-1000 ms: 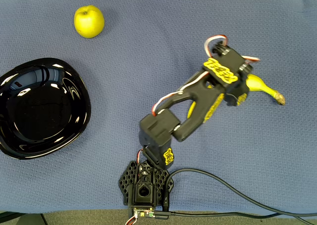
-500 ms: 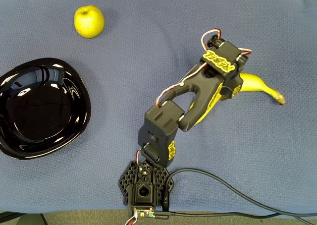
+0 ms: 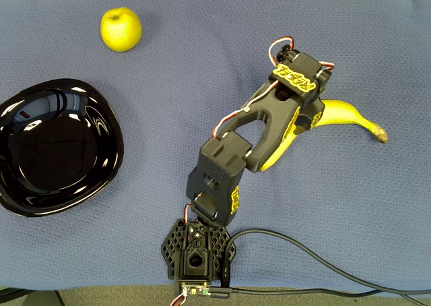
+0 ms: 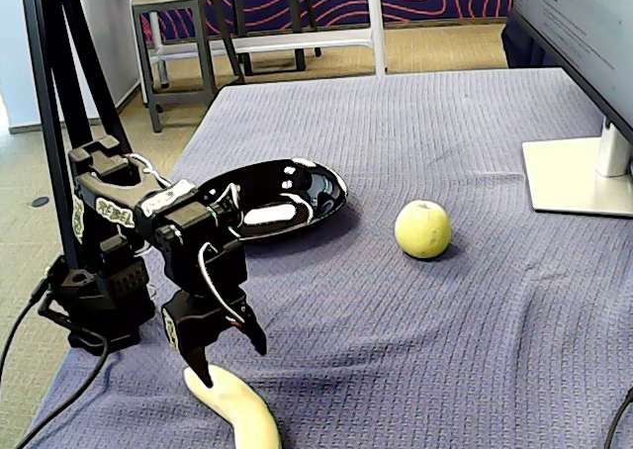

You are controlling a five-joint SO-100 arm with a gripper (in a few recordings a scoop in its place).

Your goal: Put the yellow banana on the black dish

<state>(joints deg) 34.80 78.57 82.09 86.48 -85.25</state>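
The yellow banana [image 3: 348,113] lies on the blue cloth at the right of the overhead view, brown stem tip pointing right. My gripper [image 3: 307,117] hangs over its middle and hides that part from above. In the fixed view the gripper [image 4: 226,358] is open. One finger [image 4: 199,358] points down onto the banana [image 4: 240,413], and the other stands apart above the cloth. The black dish [image 3: 112,120] sits far to the left with nothing in it; its rim [image 4: 332,188] shows behind the arm in the fixed view.
A round yellow-green apple [image 3: 121,29] rests at the top left, beyond the dish. A monitor base [image 4: 579,177] stands at the far right of the fixed view. Black cables [image 3: 316,262] trail from the arm's base [image 3: 196,252] along the front edge.
The arm has drawn back to the left along the banana, so more of the fruit shows. The banana itself has stayed where it lay.
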